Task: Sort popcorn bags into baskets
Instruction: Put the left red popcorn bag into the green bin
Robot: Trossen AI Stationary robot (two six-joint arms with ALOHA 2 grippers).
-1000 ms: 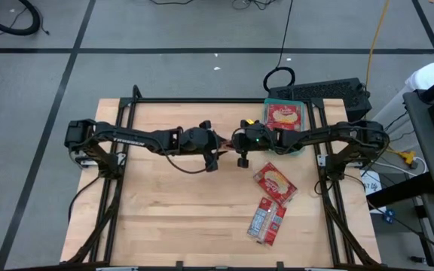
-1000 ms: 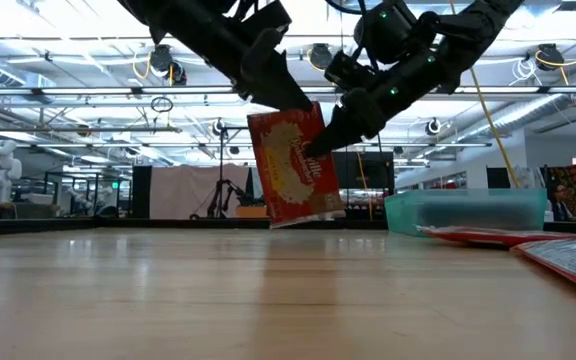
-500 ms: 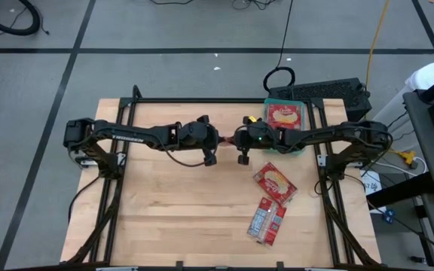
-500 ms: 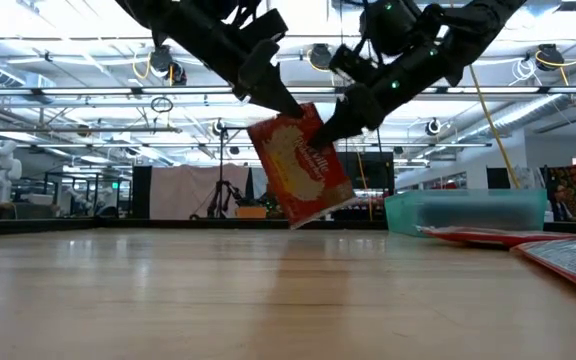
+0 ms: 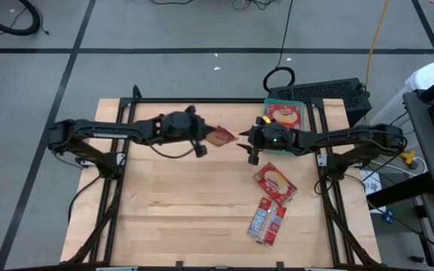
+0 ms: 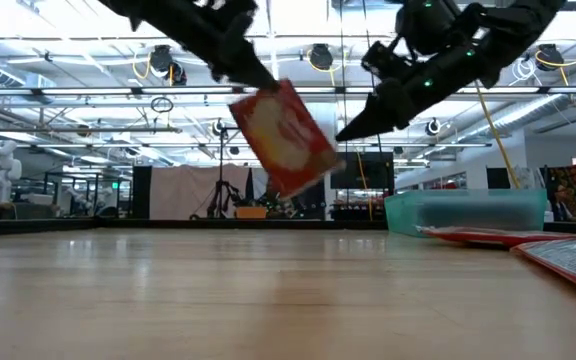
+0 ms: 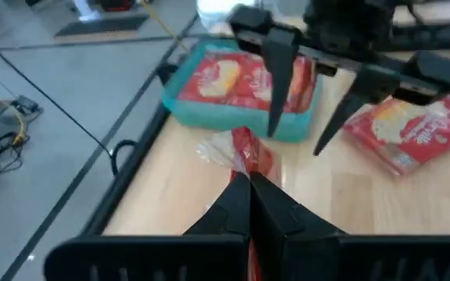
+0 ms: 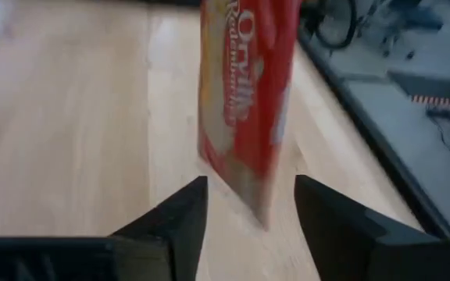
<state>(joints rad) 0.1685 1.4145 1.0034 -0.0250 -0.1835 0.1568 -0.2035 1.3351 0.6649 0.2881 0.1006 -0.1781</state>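
Note:
A red popcorn bag [image 5: 220, 136] with a cream-yellow picture hangs in the air above the table's far middle, and my left gripper [image 5: 204, 140] is shut on it. My right gripper [image 5: 242, 140] stands open just to the bag's right, clear of it; in the right wrist view its fingers flank the bag [image 8: 244, 94] without touching. The teal basket [image 5: 266, 113] sits at the far right with two bags [image 5: 284, 114] lying in it. Two more bags [image 5: 275, 183] [image 5: 267, 220] lie flat on the table at the right. My left gripper pinches the bag's upper edge [image 6: 260, 97] between its two shut fingers [image 7: 239, 195]. The fingers come from the table's left, slanting downward. The bag [image 6: 286, 138] hangs tilted below them, lifted clear of the table.
A black keyboard-like box [image 5: 330, 92] lies behind the basket, off the table's far right corner. Bare wood spreads over the table's left and near half [image 5: 179, 211]. Black frame rails [image 5: 202, 100] run along the table's edges.
The bag has passed from my right gripper to my left. My left gripper shut on it, then drew back toward the table's left edge, carrying it a little higher and more tilted. My right gripper opened, let go and pulled back toward the right.

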